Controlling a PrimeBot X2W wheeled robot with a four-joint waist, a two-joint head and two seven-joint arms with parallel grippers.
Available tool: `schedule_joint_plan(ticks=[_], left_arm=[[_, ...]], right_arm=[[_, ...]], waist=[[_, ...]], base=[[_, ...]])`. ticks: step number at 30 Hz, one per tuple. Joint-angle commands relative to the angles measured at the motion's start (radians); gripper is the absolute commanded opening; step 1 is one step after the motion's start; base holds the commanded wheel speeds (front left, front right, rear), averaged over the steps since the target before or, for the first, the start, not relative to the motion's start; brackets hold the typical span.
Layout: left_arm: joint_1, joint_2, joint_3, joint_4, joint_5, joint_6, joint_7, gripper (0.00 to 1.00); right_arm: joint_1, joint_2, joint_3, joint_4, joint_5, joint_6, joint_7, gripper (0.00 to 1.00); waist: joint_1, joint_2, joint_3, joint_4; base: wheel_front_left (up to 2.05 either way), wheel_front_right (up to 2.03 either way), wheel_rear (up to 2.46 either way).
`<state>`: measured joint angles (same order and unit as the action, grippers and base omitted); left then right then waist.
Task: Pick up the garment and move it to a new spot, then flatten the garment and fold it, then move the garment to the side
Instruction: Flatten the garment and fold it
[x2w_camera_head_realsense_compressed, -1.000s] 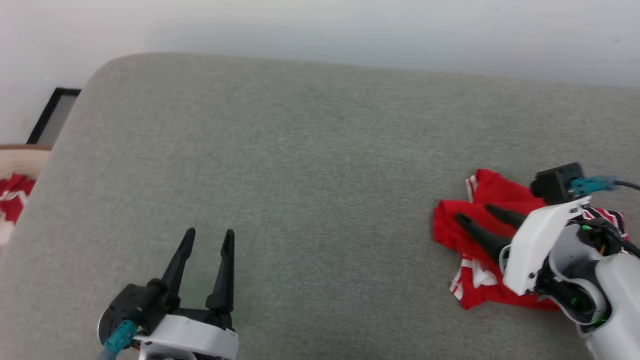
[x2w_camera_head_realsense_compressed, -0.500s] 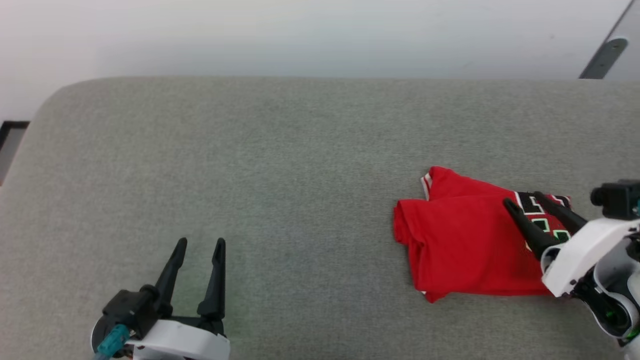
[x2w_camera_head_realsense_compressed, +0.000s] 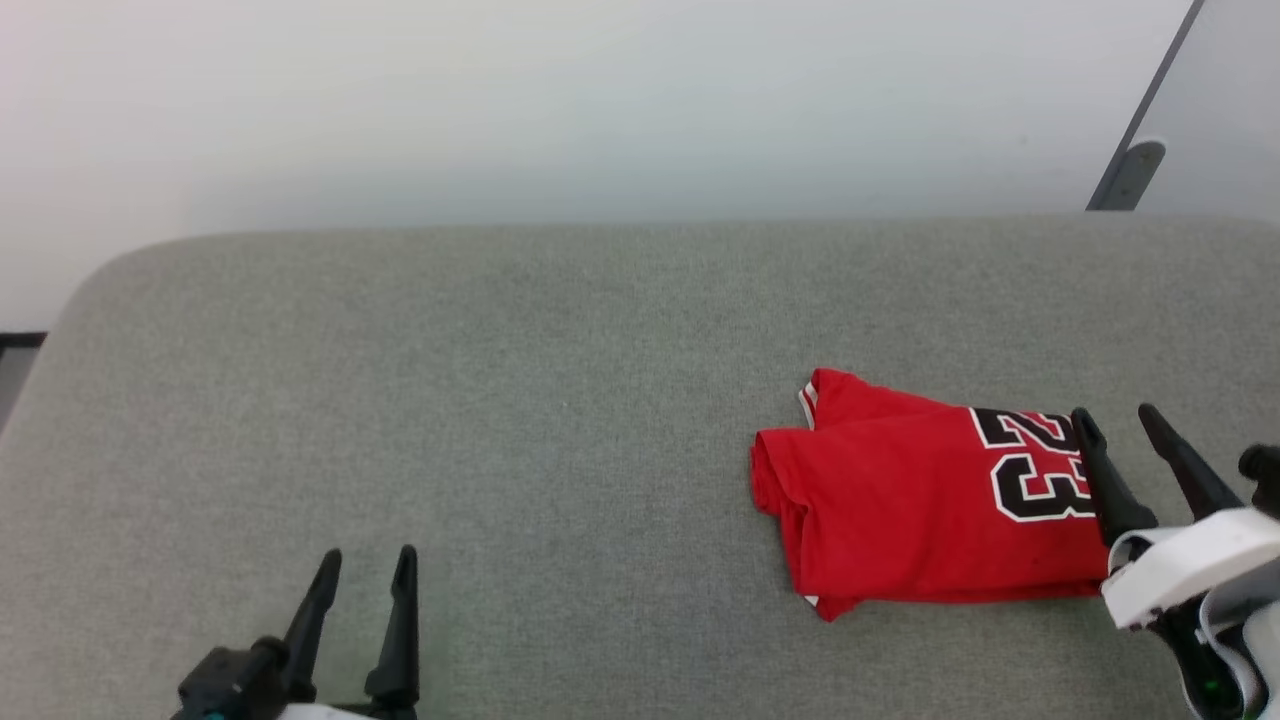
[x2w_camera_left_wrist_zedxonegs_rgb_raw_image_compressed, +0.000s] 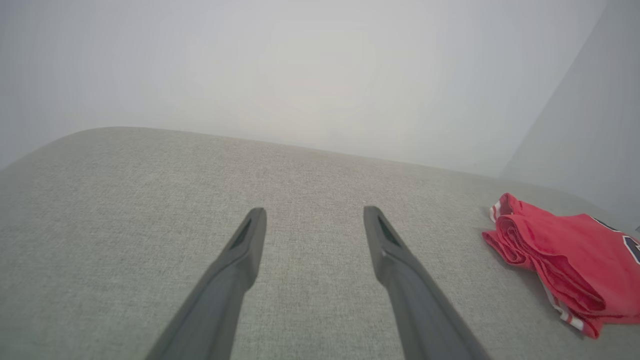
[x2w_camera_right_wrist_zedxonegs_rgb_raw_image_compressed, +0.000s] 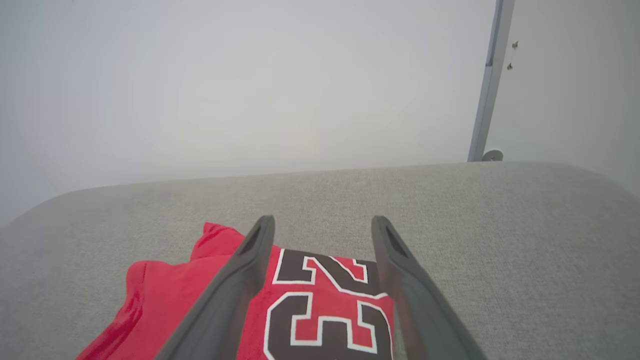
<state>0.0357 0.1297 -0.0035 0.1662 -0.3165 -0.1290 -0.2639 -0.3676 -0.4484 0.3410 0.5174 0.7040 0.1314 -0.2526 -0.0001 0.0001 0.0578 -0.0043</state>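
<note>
The garment (x2w_camera_head_realsense_compressed: 920, 505), a red jersey with black white-outlined numerals 23, lies folded into a flat rectangle on the grey cushion (x2w_camera_head_realsense_compressed: 500, 400), right of centre. My right gripper (x2w_camera_head_realsense_compressed: 1115, 418) hovers open at the garment's right edge, nothing between its fingers. The right wrist view looks down on the numerals (x2w_camera_right_wrist_zedxonegs_rgb_raw_image_compressed: 325, 300) between the open fingers (x2w_camera_right_wrist_zedxonegs_rgb_raw_image_compressed: 250, 260). My left gripper (x2w_camera_head_realsense_compressed: 365, 558) stands open and empty at the lower left, far from the garment. The left wrist view has the garment (x2w_camera_left_wrist_zedxonegs_rgb_raw_image_compressed: 565, 255) off to the right, its folded layers showing.
The cushion's rounded far edge meets a pale wall (x2w_camera_head_realsense_compressed: 600, 100). A grey metal post (x2w_camera_head_realsense_compressed: 1130, 170) rises at the upper right. A dark frame (x2w_camera_head_realsense_compressed: 15, 340) sits beyond the cushion's left edge.
The head camera has turned right, shifting the whole picture. The garment went from bunched under my right gripper to a flat folded rectangle; that gripper now sits at its right edge.
</note>
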Motion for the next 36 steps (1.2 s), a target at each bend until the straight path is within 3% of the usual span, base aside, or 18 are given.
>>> schedule_joint_plan(ticks=[1, 10, 28, 36], left_arm=[[0.017, 0.001, 0.004, -0.005, 0.004, -0.002, 0.000, 1.00], [0.078, 0.013, 0.017, -0.042, 0.009, -0.002, 0.000, 1.00], [0.219, 0.045, 0.016, -0.160, 0.019, -0.002, 0.000, 1.00], [0.238, 0.033, 0.010, -0.209, 0.035, -0.002, 0.000, 1.00]], right_arm=[[0.024, 0.009, -0.017, -0.011, -0.019, -0.002, -0.006, 1.00], [0.234, 0.108, -0.232, -0.236, -0.164, -0.002, -0.013, 1.00], [0.566, 0.237, -0.476, -0.627, -0.312, -0.002, 0.097, 1.00], [0.605, 0.280, -0.500, -0.710, -0.324, -0.002, 0.137, 1.00]], waist=[[0.0001, -0.0001, -0.024, -0.001], [0.0001, -0.0001, -0.079, 0.017], [0.0001, -0.0001, -0.100, 0.058], [0.0001, -0.0001, -0.094, 0.058]], base=[[0.00, 0.00, 0.00], [0.00, 0.00, 0.00], [0.00, 0.00, 0.00], [0.00, 0.00, 0.00]])
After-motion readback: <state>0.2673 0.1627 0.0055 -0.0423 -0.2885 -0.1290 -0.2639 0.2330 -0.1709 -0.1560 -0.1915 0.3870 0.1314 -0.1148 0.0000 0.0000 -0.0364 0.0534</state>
